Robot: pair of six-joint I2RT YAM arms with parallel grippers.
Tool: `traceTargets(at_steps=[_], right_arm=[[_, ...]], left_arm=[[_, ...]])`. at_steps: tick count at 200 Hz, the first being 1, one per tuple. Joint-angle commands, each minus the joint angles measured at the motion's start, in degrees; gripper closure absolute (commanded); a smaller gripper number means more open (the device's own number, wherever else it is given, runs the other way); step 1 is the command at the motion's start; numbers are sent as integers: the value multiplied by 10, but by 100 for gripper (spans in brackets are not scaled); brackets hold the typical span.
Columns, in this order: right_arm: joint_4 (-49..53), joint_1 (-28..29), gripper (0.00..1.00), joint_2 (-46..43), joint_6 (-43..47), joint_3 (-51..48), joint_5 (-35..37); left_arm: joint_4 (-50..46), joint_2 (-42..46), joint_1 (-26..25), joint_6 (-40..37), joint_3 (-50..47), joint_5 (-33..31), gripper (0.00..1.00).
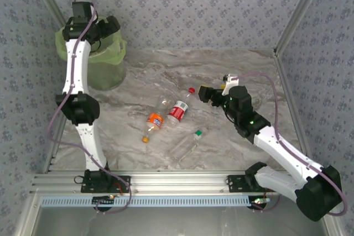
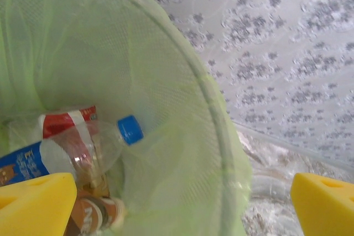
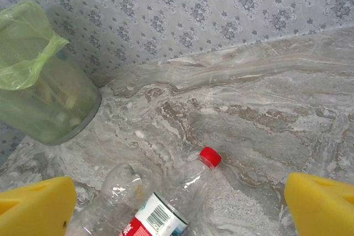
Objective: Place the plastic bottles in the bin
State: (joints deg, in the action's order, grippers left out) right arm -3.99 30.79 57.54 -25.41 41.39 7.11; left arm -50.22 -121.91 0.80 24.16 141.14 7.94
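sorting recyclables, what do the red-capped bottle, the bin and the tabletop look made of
Red-capped bottle: clear glossy thin plastic, see-through with highlights. Bin: fine mesh wall, plastic or metal unclear, lined with a translucent lime film bag. Tabletop: marble-look grey-brown veining, matte; possibly a printed laminate.

the bin (image 1: 110, 73) stands far left on the table (image 1: 249, 70), some bottles (image 2: 83, 147) inside; perhaps four more bottles (image 1: 178, 110) lie mid-table, right of it.

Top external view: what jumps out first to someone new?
The lime-green bin at far left, with the left gripper open above it and a blue-capped bottle already inside. Mid-table, bottles lie scattered: an orange-labelled bottle, and a red-capped bottle nearest the open right gripper.
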Motion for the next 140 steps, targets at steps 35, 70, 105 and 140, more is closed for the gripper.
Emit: traceTargets(at_steps=[35,70,105,140], right_arm=[[-2,1,1,14,-26,-15,40],[-6,1,1,14,-66,-26,94],[-2,-2,1,21,-94,-35,123],[-1,-4,1,27,-102,-45,142]], left_arm=[[187,192,-39,-16,-254,-2,1],[269,283,-69,-19,-407,-18,1],[296,337,-112,-16,-485,-47,1],[303,372,-151,-33,-537,-67,1]])
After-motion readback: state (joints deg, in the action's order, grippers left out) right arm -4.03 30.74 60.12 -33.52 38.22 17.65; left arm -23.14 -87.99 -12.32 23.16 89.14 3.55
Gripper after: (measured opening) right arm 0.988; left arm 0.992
